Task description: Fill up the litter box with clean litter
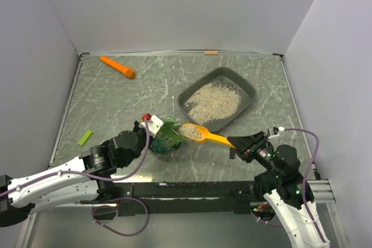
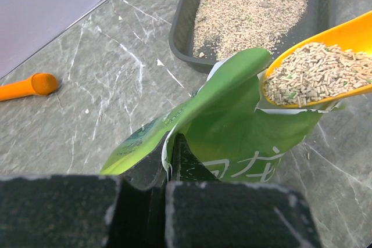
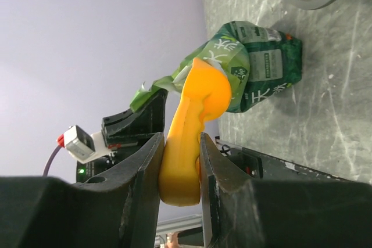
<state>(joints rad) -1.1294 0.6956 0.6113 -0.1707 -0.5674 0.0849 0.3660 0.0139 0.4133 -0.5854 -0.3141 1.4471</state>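
Left jaws: my left gripper pinches shut on the rim of the green bag.
Right jaws: my right gripper clamps the scoop by its handle.
Litter box: beyond the bag, litter spread inside.

arms: white links, black joints | cables: purple | left wrist plug: white, red-tipped

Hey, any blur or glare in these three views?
Top view: evenly lit, litter box sharp. Left wrist view: the left fingers blur at the bottom; scoop and bag are sharp. Right wrist view: image lies sideways, right fingers dark and soft.
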